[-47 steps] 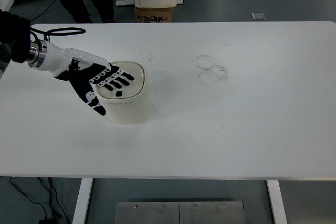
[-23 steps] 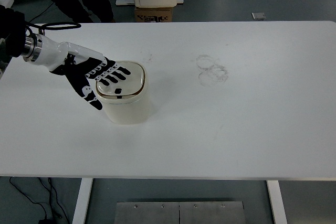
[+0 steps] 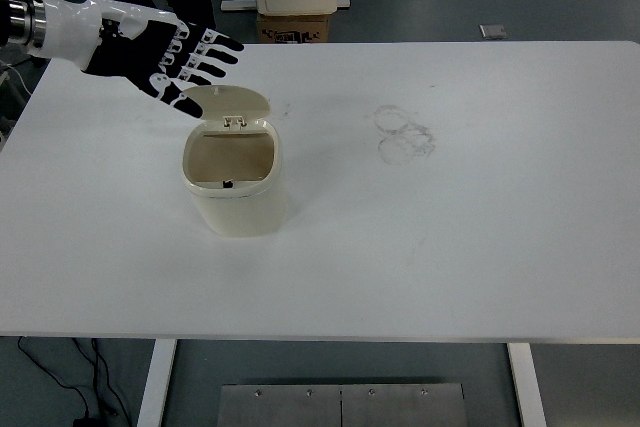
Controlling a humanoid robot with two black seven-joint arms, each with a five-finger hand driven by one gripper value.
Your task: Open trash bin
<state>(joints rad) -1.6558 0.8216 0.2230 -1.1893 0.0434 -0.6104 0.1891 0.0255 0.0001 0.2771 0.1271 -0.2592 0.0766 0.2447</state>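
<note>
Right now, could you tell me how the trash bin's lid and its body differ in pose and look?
The lid is flipped up and tilted back at the far hinge; the body stands upright on the table. The lid is a thin panel; the body is a deep container, open on top. Both are cream.

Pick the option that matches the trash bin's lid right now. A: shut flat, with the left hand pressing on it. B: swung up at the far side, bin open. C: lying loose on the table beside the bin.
B: the lid stands raised behind the trash bin, whose inside shows, while the left hand hovers open above it.
</note>
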